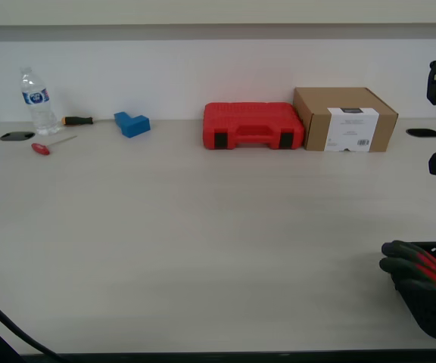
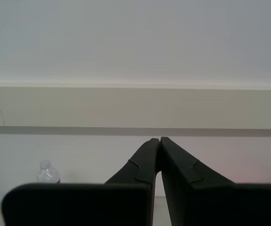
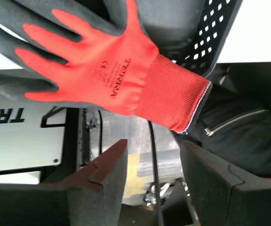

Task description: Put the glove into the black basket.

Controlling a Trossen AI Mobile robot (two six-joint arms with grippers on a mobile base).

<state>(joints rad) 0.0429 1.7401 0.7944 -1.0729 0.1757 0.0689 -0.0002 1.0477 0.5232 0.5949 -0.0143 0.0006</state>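
Nearest the lens: red knit glove [image 3: 112, 77] with dark coated fingers and ribbed, black-edged cuff, draped over the rim of the black basket [image 3: 208, 35] with perforated plastic walls, at the table's near corner on the exterior view's right. My first gripper [image 3: 153, 155] below the cuff, jaws partly open, holding nothing. My second gripper [image 2: 160, 141] raised toward the wall, matte black tips pressed together, empty. Broad bare pale tabletop [image 1: 203, 227]; red case [image 1: 253, 125], cardboard box [image 1: 344, 119] and bottle [image 1: 36, 102] along the back edge.
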